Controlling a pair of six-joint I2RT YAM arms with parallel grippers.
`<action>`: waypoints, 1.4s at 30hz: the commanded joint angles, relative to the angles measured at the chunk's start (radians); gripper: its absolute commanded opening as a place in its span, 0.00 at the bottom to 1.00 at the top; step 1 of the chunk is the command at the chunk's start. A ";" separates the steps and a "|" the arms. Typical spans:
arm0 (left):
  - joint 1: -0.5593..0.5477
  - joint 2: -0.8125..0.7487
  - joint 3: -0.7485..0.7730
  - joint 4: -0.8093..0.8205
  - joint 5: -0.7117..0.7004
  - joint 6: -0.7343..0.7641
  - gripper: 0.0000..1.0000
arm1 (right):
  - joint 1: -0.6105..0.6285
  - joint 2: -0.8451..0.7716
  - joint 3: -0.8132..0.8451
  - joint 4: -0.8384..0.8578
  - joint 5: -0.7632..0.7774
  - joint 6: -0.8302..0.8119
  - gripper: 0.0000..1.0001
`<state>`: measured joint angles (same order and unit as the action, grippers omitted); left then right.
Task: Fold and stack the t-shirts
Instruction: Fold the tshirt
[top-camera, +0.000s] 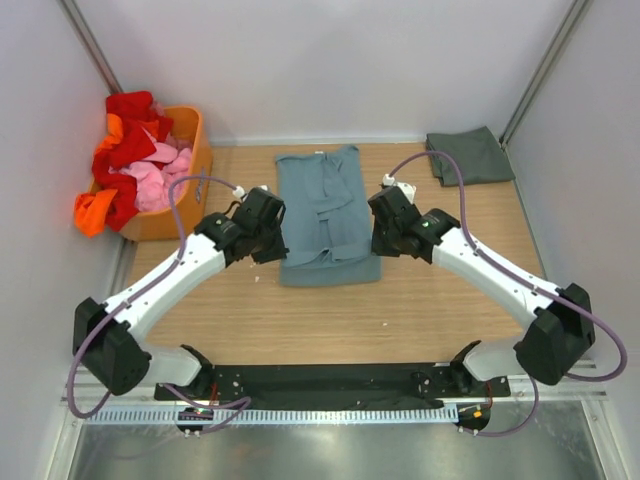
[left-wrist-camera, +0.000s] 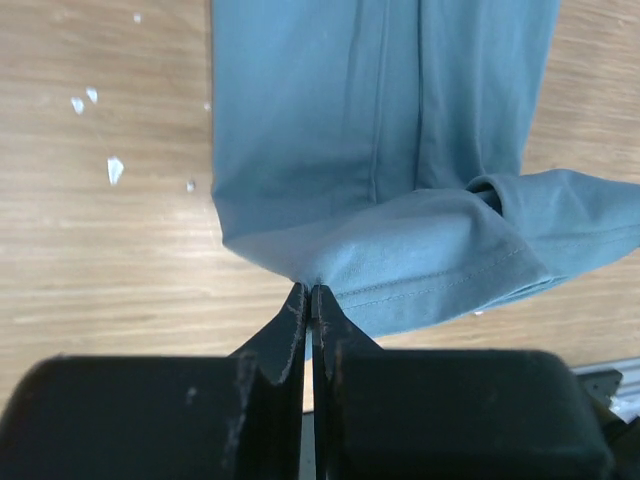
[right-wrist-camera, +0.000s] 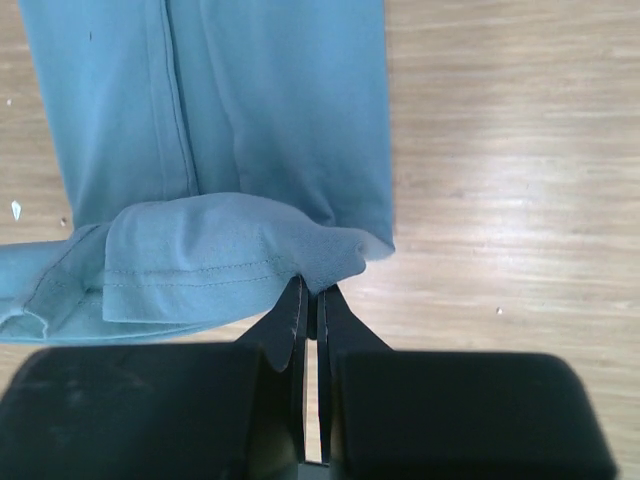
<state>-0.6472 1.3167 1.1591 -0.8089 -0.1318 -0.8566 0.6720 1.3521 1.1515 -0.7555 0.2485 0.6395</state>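
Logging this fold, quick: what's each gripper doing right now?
Left gripper: closed, pinching the blue t-shirt at its edge.
Right gripper: closed, pinching the same blue t-shirt.

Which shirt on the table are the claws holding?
The blue-teal shirt in the middle, pinched at both near corners; the grey-green shirt lies untouched at the far right.

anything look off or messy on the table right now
Small white flecks litter the wooden table left of the blue-teal t-shirt. Red, pink and orange clothes overflow the orange basket, an orange piece hanging over its near-left side. Nothing looks damaged.
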 joint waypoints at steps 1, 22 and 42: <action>0.046 0.061 0.077 0.023 0.026 0.093 0.00 | -0.063 0.056 0.079 0.061 -0.049 -0.103 0.01; 0.288 0.737 0.621 -0.050 0.101 0.243 0.38 | -0.288 0.718 0.687 0.062 -0.271 -0.236 0.69; 0.305 0.194 -0.091 0.328 0.368 0.133 0.77 | -0.327 0.162 -0.127 0.321 -0.502 -0.140 0.80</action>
<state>-0.3382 1.5330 1.2293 -0.6571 0.0853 -0.6716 0.3393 1.5539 1.1259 -0.5430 -0.1459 0.4572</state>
